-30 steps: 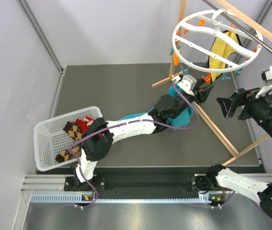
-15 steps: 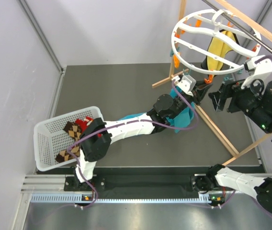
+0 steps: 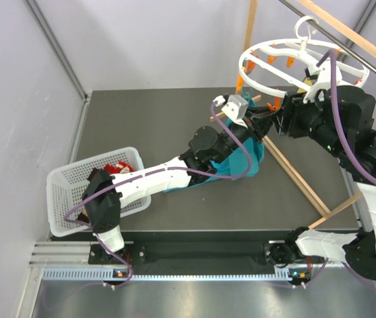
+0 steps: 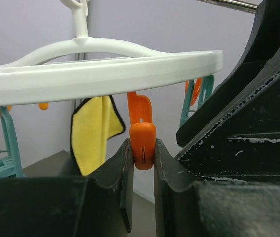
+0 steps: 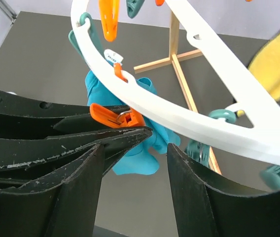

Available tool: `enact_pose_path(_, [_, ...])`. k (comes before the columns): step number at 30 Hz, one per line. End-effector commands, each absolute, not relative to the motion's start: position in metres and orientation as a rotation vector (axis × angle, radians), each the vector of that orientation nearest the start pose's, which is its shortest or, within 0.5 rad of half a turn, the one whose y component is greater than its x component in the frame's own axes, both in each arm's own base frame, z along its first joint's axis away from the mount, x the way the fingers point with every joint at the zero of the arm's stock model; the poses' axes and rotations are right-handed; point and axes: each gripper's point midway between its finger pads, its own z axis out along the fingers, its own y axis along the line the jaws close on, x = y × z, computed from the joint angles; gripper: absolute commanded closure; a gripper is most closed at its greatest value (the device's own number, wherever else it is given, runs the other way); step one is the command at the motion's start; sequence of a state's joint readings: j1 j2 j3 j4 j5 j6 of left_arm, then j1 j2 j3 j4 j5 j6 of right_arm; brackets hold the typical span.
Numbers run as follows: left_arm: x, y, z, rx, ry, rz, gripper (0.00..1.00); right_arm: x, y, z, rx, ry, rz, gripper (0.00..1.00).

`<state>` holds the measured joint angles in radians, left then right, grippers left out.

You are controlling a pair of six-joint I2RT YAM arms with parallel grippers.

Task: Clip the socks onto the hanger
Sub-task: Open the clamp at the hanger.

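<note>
Under the rim of the hanger (image 4: 105, 69), the left gripper (image 4: 143, 146) is pinching an orange clip (image 4: 141, 116) hanging upright between its jaws, while the right gripper (image 3: 284, 120) is hovering spread just beside.

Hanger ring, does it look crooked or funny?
Yes. Seen from above, the hanger looks tipped, not level. The left gripper is shut on one orange clip hanging from its rim, yet holds no sock; some socks lie in the basket.
</note>
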<state>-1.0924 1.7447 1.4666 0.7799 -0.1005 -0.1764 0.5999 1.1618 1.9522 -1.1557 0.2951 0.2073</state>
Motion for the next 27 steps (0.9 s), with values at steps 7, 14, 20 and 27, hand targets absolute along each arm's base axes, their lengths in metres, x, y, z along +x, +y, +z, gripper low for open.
enact_pose_path(7, [0.246,-0.481,0.461,0.442,1.034,-1.159,1.0,0.254,0.127,0.476,-0.075,1.764,0.39,0.46])
enact_pose_path(14, [0.243,-0.482,0.462,0.441,1.029,-1.177,1.0,0.261,0.123,0.478,-0.024,1.708,0.388,0.46])
enact_pose_path(20, [0.244,-0.484,0.461,0.438,1.03,-1.187,1.0,0.275,0.121,0.47,-0.01,1.706,0.336,0.46])
enact_pose_path(27, [0.242,-0.485,0.46,0.439,1.035,-1.202,1.0,0.285,0.118,0.47,0.006,1.661,0.318,0.49])
